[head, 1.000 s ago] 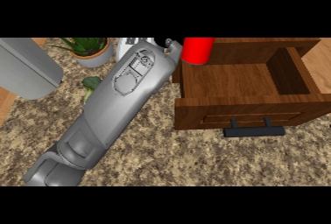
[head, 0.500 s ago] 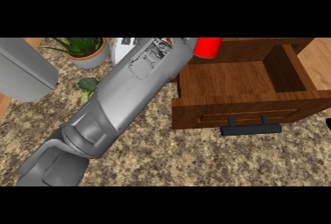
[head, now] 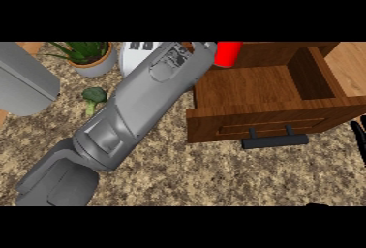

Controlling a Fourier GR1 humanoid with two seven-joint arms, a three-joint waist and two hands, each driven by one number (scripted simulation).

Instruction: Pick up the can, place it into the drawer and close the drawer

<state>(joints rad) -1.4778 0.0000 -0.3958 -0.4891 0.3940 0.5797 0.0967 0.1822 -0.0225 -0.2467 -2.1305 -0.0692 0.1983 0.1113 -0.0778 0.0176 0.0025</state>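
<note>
The red can shows at the picture's top, over the back left corner of the open wooden drawer. My left forearm runs from the lower left up to it. The left hand is mostly hidden behind the wrist and cut by the top edge, closed on the can, which rides right against the wrist's end. The drawer's inside is bare wood, and its dark handle faces me. Of my right hand, only black fingertips show at the right edge, straight and beside the drawer's front.
A potted plant stands at the back left, with a piece of broccoli in front of it. A large grey object fills the left edge. A white appliance lies partly behind my forearm.
My left arm has shifted only slightly to the right with the can, which was already over the drawer's back left corner. The right hand has come into view at the right edge.
</note>
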